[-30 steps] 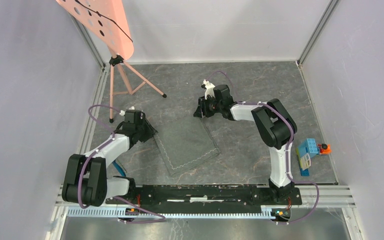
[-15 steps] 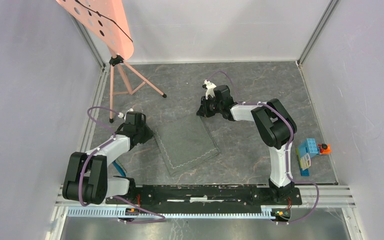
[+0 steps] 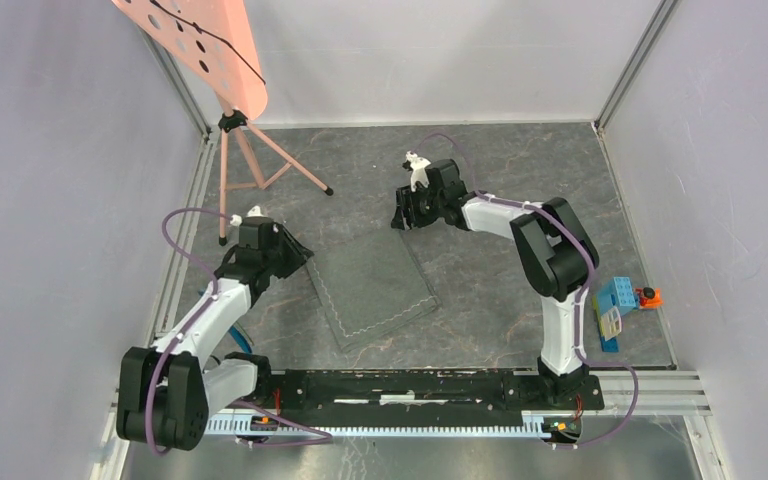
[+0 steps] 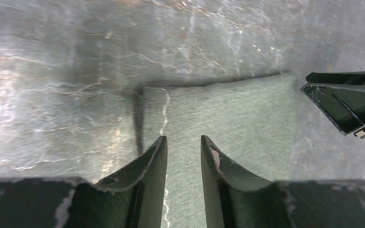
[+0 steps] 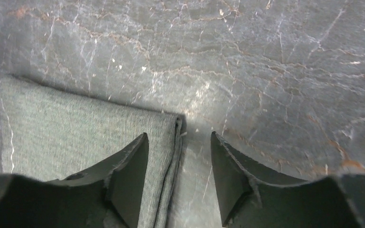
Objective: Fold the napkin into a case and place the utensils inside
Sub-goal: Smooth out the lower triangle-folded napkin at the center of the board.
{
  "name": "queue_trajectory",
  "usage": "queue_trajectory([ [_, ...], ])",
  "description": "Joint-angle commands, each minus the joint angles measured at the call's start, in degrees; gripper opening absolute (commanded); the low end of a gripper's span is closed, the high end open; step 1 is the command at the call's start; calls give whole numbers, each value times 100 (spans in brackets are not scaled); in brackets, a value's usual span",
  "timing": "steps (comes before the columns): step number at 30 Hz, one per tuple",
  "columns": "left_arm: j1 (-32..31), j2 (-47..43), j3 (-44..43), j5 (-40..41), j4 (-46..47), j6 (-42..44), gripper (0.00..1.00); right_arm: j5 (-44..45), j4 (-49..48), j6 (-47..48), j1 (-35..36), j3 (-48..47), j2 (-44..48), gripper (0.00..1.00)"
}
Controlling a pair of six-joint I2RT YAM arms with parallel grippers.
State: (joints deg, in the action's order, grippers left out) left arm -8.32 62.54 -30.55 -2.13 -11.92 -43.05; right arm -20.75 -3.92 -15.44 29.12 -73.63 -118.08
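Left gripper [image 4: 183, 138] and right gripper [image 5: 179, 137] were eased slightly outward, jaws spread, nothing pinched; napkin [image 3: 372, 288] was left folded at centre, its 10 and 1 o'clock corners lined up under them, likely for regrasping.

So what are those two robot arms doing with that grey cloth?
They are working on a dark grey napkin that lies flat and is already doubled over. The left tool hovers over the cloth by its left corner, and the right tool straddles the folded far corner. Both tools are open, so neither one is gripping the napkin right now.
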Motion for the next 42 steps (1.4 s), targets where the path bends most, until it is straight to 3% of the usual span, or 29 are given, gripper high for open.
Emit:
queue_trajectory([
  [1,32,272,-116,-949,451,-309,39,281,931,392,128,-301,786,59],
  [6,32,926,-190,-896,852,-385,37,164,1085,374,550,522,1671,58],
  [14,35,1738,-190,-739,1354,-373,35,-405,435,-70,959,2570,2813,25],
  [22,32,1783,46,-1125,1605,-378,35,311,247,-58,843,3581,3135,16],
  [28,23,924,-127,-1764,887,-55,49,1736,696,-56,473,4135,3570,16],
  [31,19,442,-197,-2049,569,94,55,2252,915,277,400,4113,3773,19],
  [33,22,131,-238,-2165,358,182,58,2119,1113,544,401,3900,3837,23],
  [35,21,-131,-316,-2205,114,315,61,1708,1322,736,412,3587,3979,33],
  [39,23,-551,-542,-2208,-438,578,63,1630,2229,1003,855,2722,4336,64],
  [42,23,-907,-589,-2109,-644,583,65,1604,3060,906,1581,1956,4008,76],
])
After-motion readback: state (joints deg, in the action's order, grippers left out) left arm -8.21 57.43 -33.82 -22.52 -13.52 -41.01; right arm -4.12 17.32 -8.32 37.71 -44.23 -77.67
